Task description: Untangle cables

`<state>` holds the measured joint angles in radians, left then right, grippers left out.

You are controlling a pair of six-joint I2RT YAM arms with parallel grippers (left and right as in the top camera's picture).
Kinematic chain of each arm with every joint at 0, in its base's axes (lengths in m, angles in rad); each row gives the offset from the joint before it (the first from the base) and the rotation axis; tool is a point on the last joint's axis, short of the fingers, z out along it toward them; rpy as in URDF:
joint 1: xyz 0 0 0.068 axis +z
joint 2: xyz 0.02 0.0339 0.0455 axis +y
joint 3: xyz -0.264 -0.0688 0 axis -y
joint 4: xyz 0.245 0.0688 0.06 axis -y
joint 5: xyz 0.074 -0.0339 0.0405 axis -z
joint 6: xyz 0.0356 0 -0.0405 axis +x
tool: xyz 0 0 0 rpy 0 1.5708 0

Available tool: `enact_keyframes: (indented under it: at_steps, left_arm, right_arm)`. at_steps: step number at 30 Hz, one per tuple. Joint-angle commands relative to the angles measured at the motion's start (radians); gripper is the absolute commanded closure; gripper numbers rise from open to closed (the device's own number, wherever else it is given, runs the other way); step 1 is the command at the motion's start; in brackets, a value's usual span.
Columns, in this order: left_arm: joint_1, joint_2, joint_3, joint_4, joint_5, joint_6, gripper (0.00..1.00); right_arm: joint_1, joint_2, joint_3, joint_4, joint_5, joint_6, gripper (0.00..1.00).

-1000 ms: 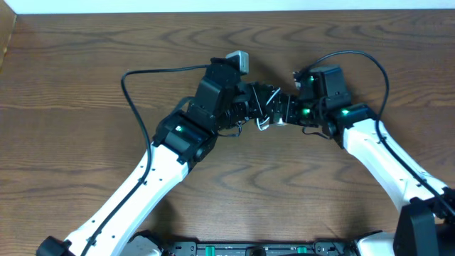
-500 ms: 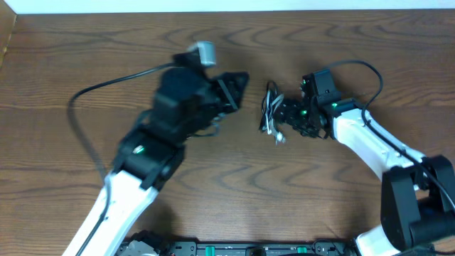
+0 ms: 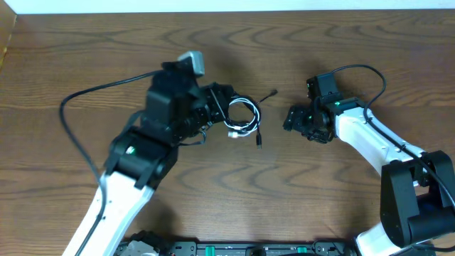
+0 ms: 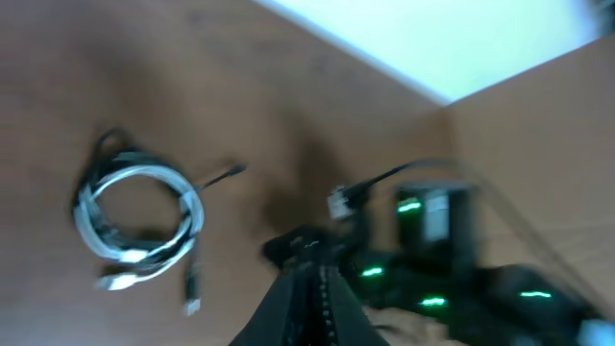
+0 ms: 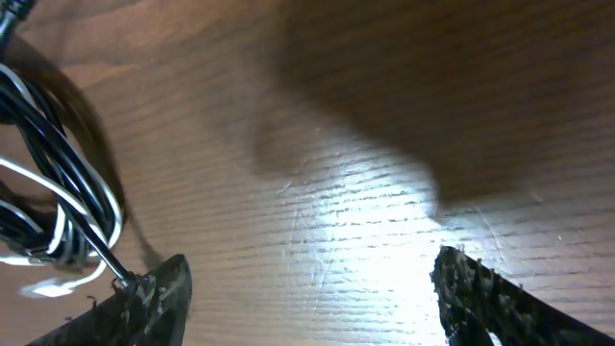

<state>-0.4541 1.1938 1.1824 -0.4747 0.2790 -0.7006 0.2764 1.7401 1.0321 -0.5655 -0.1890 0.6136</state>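
**Fingers.** The left arm's fingers (image 4: pixel 307 298) are pressing together into a closed wedge with nothing visible between them. The right arm's fingers (image 5: pixel 154 303) are standing wide apart, framing only bare desk (image 3: pixel 341 43).

**Position of item.** The cables (image 3: pixel 234 130) are lying on the desk as one small coil, white and black strands wound together. The coil is sitting well below the left arm's fingers and apart from the right arm's fingers. Two black plug ends (image 3: pixel 258 142) are trailing out of the coil on the side facing the right arm.

**Handling assessment.** The cables are judged light, limp and thin. They are likely to slide on the wood and to drag the whole bundle when one strand is pulled. The soundest grip is judged to be on a free plug end or on the strand just behind it, with the other fingers pinning the coil. Pinching across several strands risks tightening the tangle.

**Differences between views.**
- The overhead view is giving the layout of both arms and the coil.
- The left wrist view, though blurred, is showing the coil as an open ring lying clear of the closed fingers.
- The right wrist view is showing individual crossings of black over white. One black strand is reaching the inner finger there, and whether it is touching cannot be told.
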Motion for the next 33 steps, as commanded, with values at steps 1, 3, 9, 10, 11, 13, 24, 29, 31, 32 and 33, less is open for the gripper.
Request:
enact_keyframes:
  at_steps: [1, 3, 9, 10, 11, 13, 24, 29, 31, 32, 33]
  left_arm:
    - [0.004, 0.111, 0.019, -0.023, -0.016, 0.137, 0.93]
    - [0.004, 0.175, 0.019, -0.026, -0.048, 0.151, 0.91]
    - [0.006, 0.379, 0.019, 0.074, -0.176, 0.267, 0.62]
    - [0.006, 0.411, 0.019, 0.101, -0.176, 0.305, 0.6]
    - [0.006, 0.444, 0.019, 0.126, -0.176, 0.335, 0.58]
    - [0.006, 0.505, 0.019, 0.163, -0.182, 0.356, 0.57]
    - [0.075, 0.713, 0.019, 0.202, -0.254, 0.328, 0.57]
    - [0.079, 0.752, 0.019, 0.217, -0.254, 0.322, 0.57]
    - [0.077, 0.766, 0.019, 0.229, -0.254, 0.322, 0.57]
    - [0.077, 0.772, 0.019, 0.235, -0.254, 0.322, 0.57]
    - [0.077, 0.778, 0.019, 0.242, -0.254, 0.322, 0.57]
  right_arm:
    - [-0.002, -0.005, 0.0, -0.014, -0.005, -0.044, 0.23]
    - [-0.002, -0.005, 0.0, -0.024, -0.005, -0.044, 0.23]
    - [-0.002, -0.005, 0.0, -0.037, -0.004, -0.055, 0.21]
    - [-0.002, -0.005, 0.0, -0.036, -0.004, -0.055, 0.21]
    - [-0.001, -0.005, 0.0, -0.036, -0.004, -0.055, 0.21]
    - [-0.001, -0.005, 0.0, -0.036, -0.004, -0.055, 0.21]
    - [0.0, -0.005, 0.0, -0.034, 0.004, -0.074, 0.21]
    - [0.0, -0.005, 0.0, -0.03, 0.004, -0.081, 0.2]
    - [0.0, -0.005, 0.0, -0.029, 0.004, -0.088, 0.2]
    - [0.0, -0.005, 0.0, -0.029, 0.004, -0.088, 0.2]
    - [0.0, -0.005, 0.0, -0.029, 0.005, -0.088, 0.2]
